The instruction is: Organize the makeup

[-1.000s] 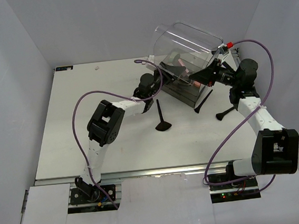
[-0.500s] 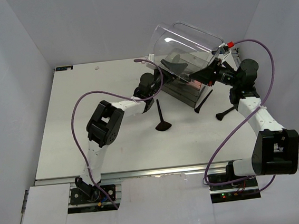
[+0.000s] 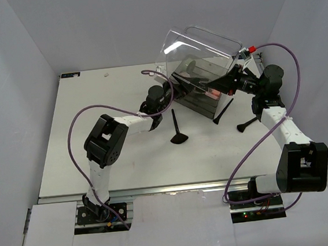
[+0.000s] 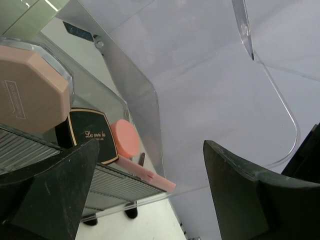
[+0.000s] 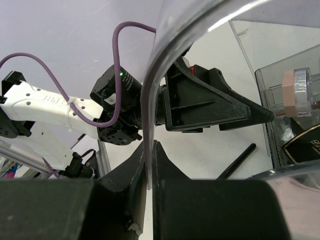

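White table, grey walls | found pink puff and black compact inside clear box | noted its lid pinched by right gripper, left gripper spread, empty | saw fan brush loose on table nearby.

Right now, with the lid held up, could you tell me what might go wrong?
The right gripper pinches only the thin edge of the clear lid; a slip could drop it onto the left gripper beneath. Its open jaws sit close to the pink puff and black compact and might knock them askew.
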`<state>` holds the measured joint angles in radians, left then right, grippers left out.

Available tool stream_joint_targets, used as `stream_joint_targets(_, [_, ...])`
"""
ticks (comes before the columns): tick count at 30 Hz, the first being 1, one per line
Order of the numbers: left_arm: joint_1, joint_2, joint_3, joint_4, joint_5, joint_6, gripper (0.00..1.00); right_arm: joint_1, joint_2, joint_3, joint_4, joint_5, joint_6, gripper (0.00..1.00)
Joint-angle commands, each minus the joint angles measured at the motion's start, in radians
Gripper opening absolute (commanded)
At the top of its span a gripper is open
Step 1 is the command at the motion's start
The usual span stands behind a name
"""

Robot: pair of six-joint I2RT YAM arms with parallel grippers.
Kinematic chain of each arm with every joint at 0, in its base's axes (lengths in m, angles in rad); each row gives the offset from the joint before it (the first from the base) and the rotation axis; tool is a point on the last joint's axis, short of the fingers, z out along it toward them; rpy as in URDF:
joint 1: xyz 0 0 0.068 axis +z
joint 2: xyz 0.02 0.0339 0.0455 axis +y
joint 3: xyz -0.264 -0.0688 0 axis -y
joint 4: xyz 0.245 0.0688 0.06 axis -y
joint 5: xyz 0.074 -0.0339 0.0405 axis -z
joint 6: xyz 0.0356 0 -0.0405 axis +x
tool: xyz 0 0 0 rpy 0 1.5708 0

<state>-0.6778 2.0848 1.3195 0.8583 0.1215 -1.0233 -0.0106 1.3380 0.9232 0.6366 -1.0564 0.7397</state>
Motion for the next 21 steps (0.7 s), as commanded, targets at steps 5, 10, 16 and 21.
stream_joint_targets(5, [-0.001, -0.208, -0.179, -0.109, 0.026, 0.115, 0.98, 0.009, -0.018, 0.006, 0.05, -0.035, -0.031, 0.08])
stream_joint_targets(10, [0.002, -0.24, -0.229, -0.147, 0.024, 0.122, 0.98, 0.009, -0.018, 0.008, 0.045, -0.033, -0.033, 0.08])
stream_joint_targets(16, [0.009, -0.281, -0.308, -0.165, 0.025, 0.127, 0.98, 0.009, -0.021, 0.01, 0.033, -0.031, -0.045, 0.08])
stream_joint_targets(21, [0.022, -0.415, -0.472, -0.121, -0.043, 0.223, 0.98, 0.009, -0.02, 0.008, 0.024, -0.029, -0.052, 0.08])
